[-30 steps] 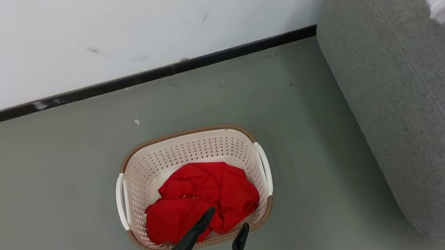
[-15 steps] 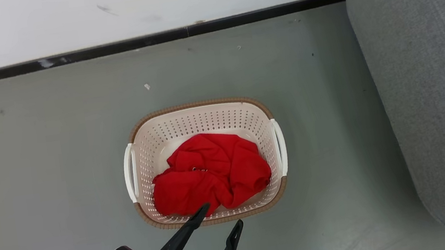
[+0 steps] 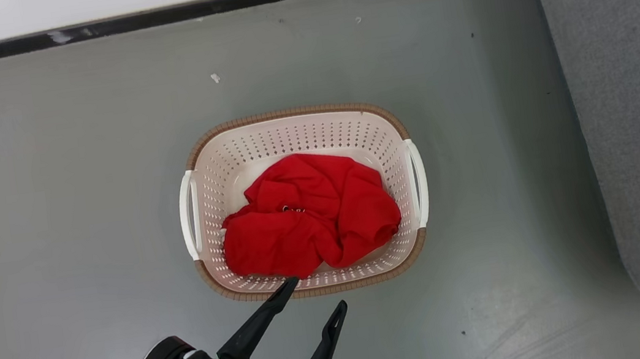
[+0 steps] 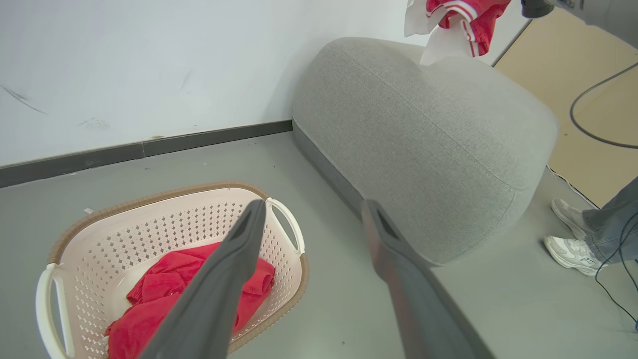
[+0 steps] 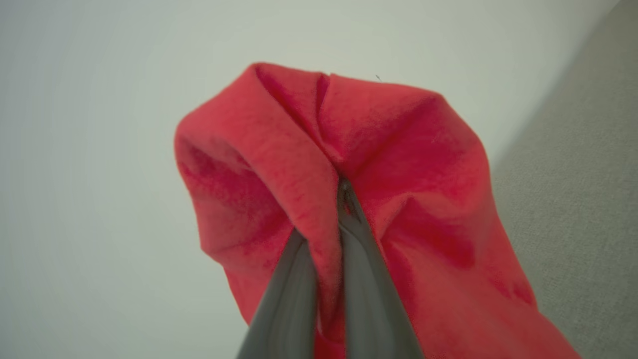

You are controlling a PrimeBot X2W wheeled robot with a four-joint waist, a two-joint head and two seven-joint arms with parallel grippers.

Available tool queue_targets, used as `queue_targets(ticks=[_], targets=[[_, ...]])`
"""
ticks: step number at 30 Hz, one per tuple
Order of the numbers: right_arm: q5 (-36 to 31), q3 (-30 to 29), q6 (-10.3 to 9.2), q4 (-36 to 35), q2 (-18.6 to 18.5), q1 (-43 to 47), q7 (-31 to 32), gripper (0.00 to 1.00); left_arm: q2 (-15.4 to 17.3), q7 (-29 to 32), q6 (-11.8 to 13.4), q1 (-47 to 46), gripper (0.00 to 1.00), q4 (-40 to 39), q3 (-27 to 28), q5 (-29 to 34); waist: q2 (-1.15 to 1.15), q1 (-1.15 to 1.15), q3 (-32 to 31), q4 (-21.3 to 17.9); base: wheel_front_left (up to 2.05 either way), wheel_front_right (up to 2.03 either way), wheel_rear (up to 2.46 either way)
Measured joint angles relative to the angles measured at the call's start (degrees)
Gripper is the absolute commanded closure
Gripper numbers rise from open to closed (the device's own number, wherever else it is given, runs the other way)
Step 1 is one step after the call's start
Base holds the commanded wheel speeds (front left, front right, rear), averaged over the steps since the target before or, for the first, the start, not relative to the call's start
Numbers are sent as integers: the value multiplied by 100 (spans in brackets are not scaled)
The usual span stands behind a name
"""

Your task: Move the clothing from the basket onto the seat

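Right jaws pressed together, pinching a fold of red garment (image 5: 408,164), aloft by the seat (image 4: 423,124). Left jaws spread, empty, poised at the near rim of the basket (image 3: 292,112); more clothing (image 3: 309,212) lies inside. We judge the thin pinch could slip, dropping the garment onto the floor (image 3: 56,239).

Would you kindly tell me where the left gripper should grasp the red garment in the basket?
Probably pinch the red garment at its raised middle fold, from straight above with the open left gripper; the basket walls surround it, blocking sideways approaches.
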Motion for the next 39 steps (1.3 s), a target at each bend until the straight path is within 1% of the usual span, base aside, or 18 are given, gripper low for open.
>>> queue_targets(ticks=[3,8,13,16,23,31,39], targets=[[-5,-119,-1,12,-88,-230,67,100,14,-1,-2,-40,0,-10,3,0,0,0,112,33,0,0,0],[-40,-343,-1,-23,-386,-763,142,100,36,-2,-27,-109,0,-24,18,-8,0,0,287,77,0,0,0],[-240,-460,-1,-85,-617,-1180,244,100,70,-2,-53,-120,0,-26,19,-9,0,0,453,99,0,0,0],[-388,-557,0,-54,-683,-1308,331,100,77,-1,-54,-158,0,-31,21,-12,0,0,555,105,0,0,0],[-617,-982,-1,151,-699,-1345,438,100,131,38,-57,-171,0,-58,29,-54,0,0,822,105,0,0,0],[-794,-1183,0,231,-662,-1343,453,100,188,100,-58,-172,0,-130,51,-68,0,0,1182,89,0,0,0],[-1040,-1419,0,344,-464,-1215,337,100,269,148,-57,-326,0,-218,152,-59,0,0,1558,47,0,0,0]])
